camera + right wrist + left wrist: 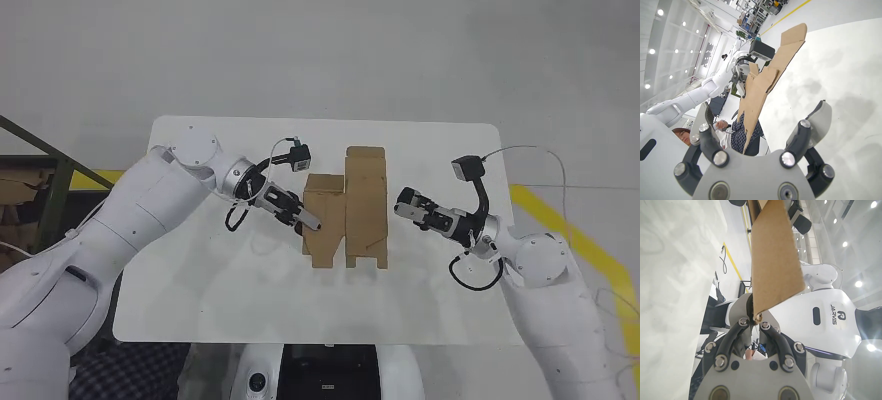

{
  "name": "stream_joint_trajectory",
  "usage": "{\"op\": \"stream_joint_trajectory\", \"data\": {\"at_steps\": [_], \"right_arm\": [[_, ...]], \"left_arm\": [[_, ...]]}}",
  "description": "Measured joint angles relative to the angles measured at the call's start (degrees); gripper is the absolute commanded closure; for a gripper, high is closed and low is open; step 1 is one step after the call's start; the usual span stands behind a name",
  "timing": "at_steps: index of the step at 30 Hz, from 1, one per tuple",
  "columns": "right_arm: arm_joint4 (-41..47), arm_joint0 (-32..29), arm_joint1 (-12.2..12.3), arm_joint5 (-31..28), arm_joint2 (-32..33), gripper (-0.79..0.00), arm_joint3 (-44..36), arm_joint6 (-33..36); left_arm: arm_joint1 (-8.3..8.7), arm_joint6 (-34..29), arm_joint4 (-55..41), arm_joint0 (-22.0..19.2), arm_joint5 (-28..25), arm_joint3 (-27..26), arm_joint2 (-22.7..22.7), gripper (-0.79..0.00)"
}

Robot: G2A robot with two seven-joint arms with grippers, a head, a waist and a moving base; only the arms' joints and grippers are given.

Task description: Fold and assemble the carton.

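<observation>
No legible text, label, number or sign is found on the carton [365, 200]; its brown faces are seen plain in every view.

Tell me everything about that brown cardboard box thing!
The carton is brown corrugated cardboard, not yet a box: a shorter panel beside a taller one, with flaps at the ends. It is held above the white table, its shorter side looking raised. The left gripper is shut on that side's edge. The right gripper, open, is near the other side, not touching.

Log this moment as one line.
left gripper: shut on carton edge | right gripper: open, apart from carton | carton: unassembled, held above table
</observation>
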Motion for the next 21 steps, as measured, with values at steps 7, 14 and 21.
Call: {"op": "stream_joint_trajectory", "data": {"at_steps": [7,14,21], "right_arm": [[0.0,0.0,0.0,0.0,0.0,-0.785,0.0,0.0],[0.0,0.0,0.0,0.0,0.0,-0.785,0.0,0.0],[0.0,0.0,0.0,0.0,0.0,-0.785,0.0,0.0]], "left_arm": [[0.0,0.0,0.0,0.0,0.0,0.0,0.0,0.0],[0.0,0.0,0.0,0.0,0.0,0.0,0.0,-0.363],[0.0,0.0,0.0,0.0,0.0,0.0,0.0,0.0]]}}
